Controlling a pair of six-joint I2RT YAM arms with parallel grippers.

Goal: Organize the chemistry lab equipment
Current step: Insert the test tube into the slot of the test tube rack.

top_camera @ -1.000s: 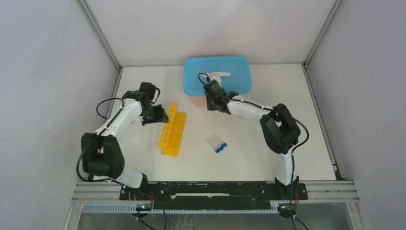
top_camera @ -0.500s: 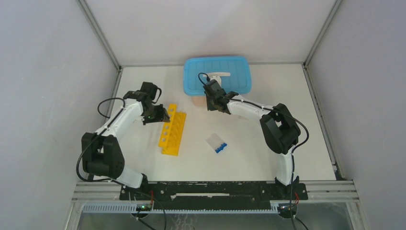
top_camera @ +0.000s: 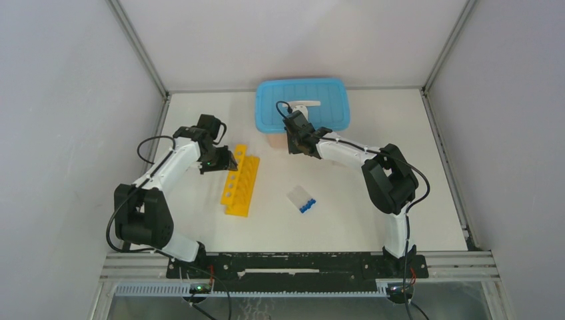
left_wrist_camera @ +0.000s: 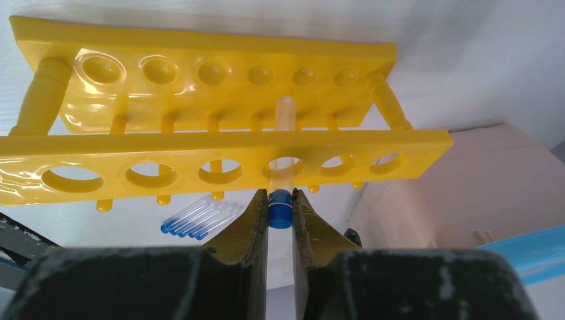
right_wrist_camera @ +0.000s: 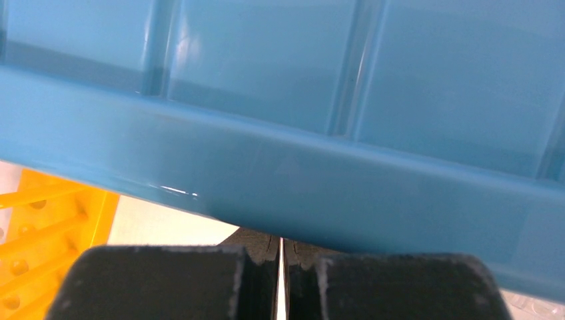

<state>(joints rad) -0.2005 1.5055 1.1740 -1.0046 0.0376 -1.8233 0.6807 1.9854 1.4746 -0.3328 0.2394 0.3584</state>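
While the left claw [left_wrist_camera: 280,200] is clamped on the blue cap of a small clear tube [left_wrist_camera: 285,119], that tube sits in the fourth hole from the left of the yellow rack's [top_camera: 241,181] near plate, as the left wrist camera sees it. Its long axis runs straight away from the claw, rounded end pointing at the dimpled far plate. The other holes in view hold nothing.

From above, the rack lies left of centre on the white desk [top_camera: 360,220], long axis running near to far, far end leaning slightly right. A cluster of loose blue-capped tubes [top_camera: 303,200] lies side by side to its right, well apart from it.

At the far edge sits a box with a light blue lid [top_camera: 326,100]. The right claw [right_wrist_camera: 280,245] is pressed together on nothing visible, just at the lid's near rim, which fills its camera's view.
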